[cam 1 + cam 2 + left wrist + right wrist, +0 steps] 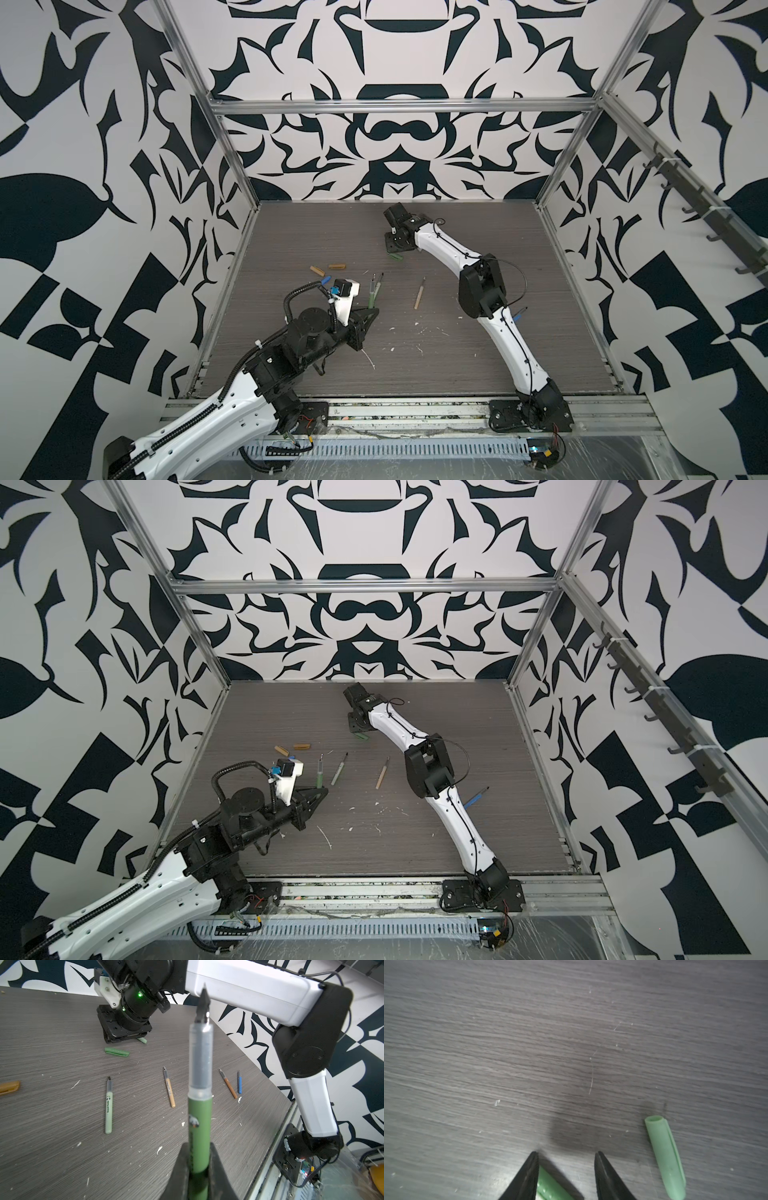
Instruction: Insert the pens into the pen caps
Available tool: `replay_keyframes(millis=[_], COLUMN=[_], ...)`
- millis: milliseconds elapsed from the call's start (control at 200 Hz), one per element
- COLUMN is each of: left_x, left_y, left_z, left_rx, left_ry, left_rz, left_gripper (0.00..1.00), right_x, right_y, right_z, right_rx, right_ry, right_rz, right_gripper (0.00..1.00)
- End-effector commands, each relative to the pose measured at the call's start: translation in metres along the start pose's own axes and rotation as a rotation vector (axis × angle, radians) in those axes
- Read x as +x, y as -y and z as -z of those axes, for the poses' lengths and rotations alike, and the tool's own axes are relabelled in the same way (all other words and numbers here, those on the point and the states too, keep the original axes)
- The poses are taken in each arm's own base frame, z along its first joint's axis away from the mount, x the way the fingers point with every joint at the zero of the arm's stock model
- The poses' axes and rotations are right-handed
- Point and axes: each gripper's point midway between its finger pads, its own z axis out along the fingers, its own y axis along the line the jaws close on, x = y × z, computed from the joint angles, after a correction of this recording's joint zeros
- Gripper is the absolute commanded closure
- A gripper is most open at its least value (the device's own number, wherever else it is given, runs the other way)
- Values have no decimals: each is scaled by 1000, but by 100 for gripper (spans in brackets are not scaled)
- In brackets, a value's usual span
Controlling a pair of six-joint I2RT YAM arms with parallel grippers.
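Observation:
My left gripper (pixel 199 1147) is shut on the dark green pen (pixel 200 1118), held off the table tip-forward; both top views show it (pixel 371 297). At the far middle my right gripper (pixel 566 1154) hangs low over the table, open. A green cap (pixel 550 1188) lies between its fingers, against one of them. A pale green cap (pixel 666 1157) lies just beside. On the table lie the pale green pen (pixel 108 1109), tan pen (pixel 170 1093), orange-brown pen (pixel 229 1086) and blue pen (pixel 240 1084). Tan (pixel 318 271), orange-brown (pixel 337 266) and blue (pixel 326 276) caps sit at the left.
White flecks of debris (pixel 415 324) are scattered over the grey wood-grain table (pixel 457 365). Aluminium frame posts (pixel 232 166) and patterned walls enclose it. The right arm (pixel 482 286) stretches across the right half, and the orange-brown pen is hidden behind it in both top views.

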Motion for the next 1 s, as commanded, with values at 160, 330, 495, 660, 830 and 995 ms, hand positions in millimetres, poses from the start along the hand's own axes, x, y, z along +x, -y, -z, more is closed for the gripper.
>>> replay_keyframes(millis=[160,330,495,660,830,995], left_x=[-20,-19,-18,-17,-18,-21], left_y=[15,14,16,15,17,19], left_z=[4,3,2,1,-1,0], left_rx=[47,45,55,58,61,64], left_ry=[30,27,24,24,20,21], left_rz=[-40,-40,-33,-27,-24,-24], left_gripper=[94,94,95,95,95,95], right_x=[7,26,52,51,44,37], right_y=[-6,-15,-6,1,-1,-12], right_z=[20,26,23,38,51,65], right_rx=[-9,-38,4,2,-34,-204], right_ry=[-30,-70,-127,-101,-91,-93], right_rz=[45,100,161,172,175,108], right_gripper=[53,53,53,53,61,62])
